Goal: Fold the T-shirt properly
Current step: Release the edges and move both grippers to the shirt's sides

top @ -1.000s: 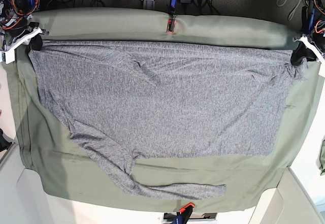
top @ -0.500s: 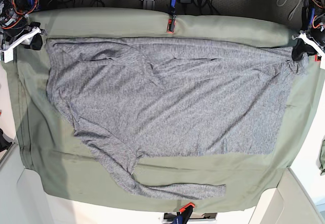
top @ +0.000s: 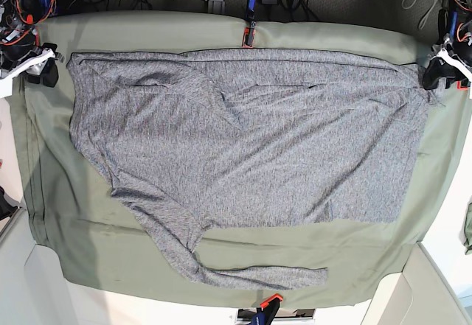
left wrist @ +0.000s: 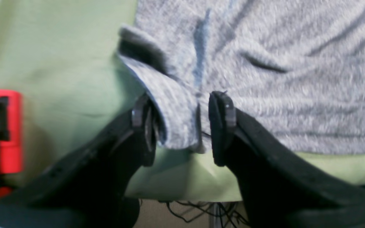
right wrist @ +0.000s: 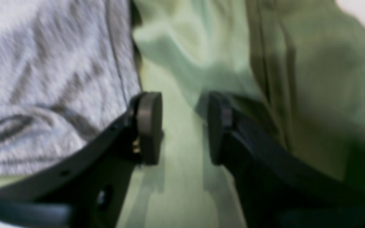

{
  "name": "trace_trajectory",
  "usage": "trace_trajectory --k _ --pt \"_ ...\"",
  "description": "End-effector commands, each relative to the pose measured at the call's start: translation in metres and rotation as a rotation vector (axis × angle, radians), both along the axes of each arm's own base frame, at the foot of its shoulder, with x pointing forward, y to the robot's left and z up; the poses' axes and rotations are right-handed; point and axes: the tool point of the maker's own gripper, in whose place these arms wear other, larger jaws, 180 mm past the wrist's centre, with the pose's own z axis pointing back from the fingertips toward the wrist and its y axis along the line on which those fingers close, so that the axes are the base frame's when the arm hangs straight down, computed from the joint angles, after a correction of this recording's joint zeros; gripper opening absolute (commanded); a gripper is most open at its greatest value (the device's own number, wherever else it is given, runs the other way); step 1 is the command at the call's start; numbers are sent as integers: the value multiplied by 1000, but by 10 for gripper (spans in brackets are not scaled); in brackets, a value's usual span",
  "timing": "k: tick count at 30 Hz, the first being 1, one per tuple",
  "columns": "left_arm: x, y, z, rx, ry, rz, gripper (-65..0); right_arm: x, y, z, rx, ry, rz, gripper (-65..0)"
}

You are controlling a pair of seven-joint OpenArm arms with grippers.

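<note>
Overhead view: the grey T-shirt (top: 251,137) lies spread across the olive-green cloth (top: 310,259) that covers the tabletop, its long upper edge running close under the cloth's rolled far border. The fabric is wrinkled rather than flat, with creases fanning through the upper middle. One sleeve (top: 243,273) trails down and sideways as a narrow strip toward the near edge, ending just short of a red clamp (top: 270,300) at the cloth's front edge. A second red clamp (top: 248,36) grips the far border.

Left claw (left wrist: 179,128): the jaws stand apart, with a folded corner of the T-shirt (left wrist: 265,79) lying in the gap between them. The fabric is beside the inner faces of the fingers (left wrist: 221,126) but is not pinched. Cloth (left wrist: 65,69) shows to one side, where a red clamp (left wrist: 6,133) is partly in frame. In the overhead view this claw (top: 436,71) sits at the shirt's upper corner on that view's right.

Right claw (right wrist: 182,126): the jaws stand apart and hold nothing; only green cloth (right wrist: 296,79) lies between them. The T-shirt's hemmed edge (right wrist: 43,79) lies just beside one finger (right wrist: 149,126), outside the gap. Overhead, this claw (top: 40,63) is near the shirt's opposite upper corner, apart from it.
</note>
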Motion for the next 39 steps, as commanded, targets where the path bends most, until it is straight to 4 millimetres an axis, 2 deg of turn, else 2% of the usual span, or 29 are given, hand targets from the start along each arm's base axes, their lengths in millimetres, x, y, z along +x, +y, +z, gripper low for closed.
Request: trace_trajectory --k 1,3,7,8,13,17,20,23,27,30,33,39 --pt "11 12 22 25 -67 13 -362 13 -5 16 -15 -62 0 -407" --pt "11 21 29 38 -84 33 -358 23 -5 23 -15 -89 0 -407" --pt "14 33 49 33 -143 65 -225 46 -4 40 -14 -156 3 -395" --pt "16 34 52 29 -154 64 -211 52 -3 45 -14 -172 7 -388" --pt "34 39 72 45 -205 49 -211 85 15 57 -22 -239 60 -382" --pt "54 37 86 71 -232 9 -211 124 36 58 -43 -262 121 -380" --pt "67 29 85 104 -211 -45 -211 155 44 57 -48 -267 137 -380" --pt "81 19 82 133 -199 -94 -211 185 44 55 -46 -269 119 -380" --pt "104 7 79 192 -212 -135 -212 212 49 41 2 -214 111 -380" --pt "126 0 75 249 -210 -148 -212 217 58 20 31 -140 129 -380" --pt "153 -1 68 300 -185 -143 -214 211 70 3 34 -90 171 -380" --pt "208 18 52 248 -177 -45 -214 199 75 -12 30 -33 196 -380"
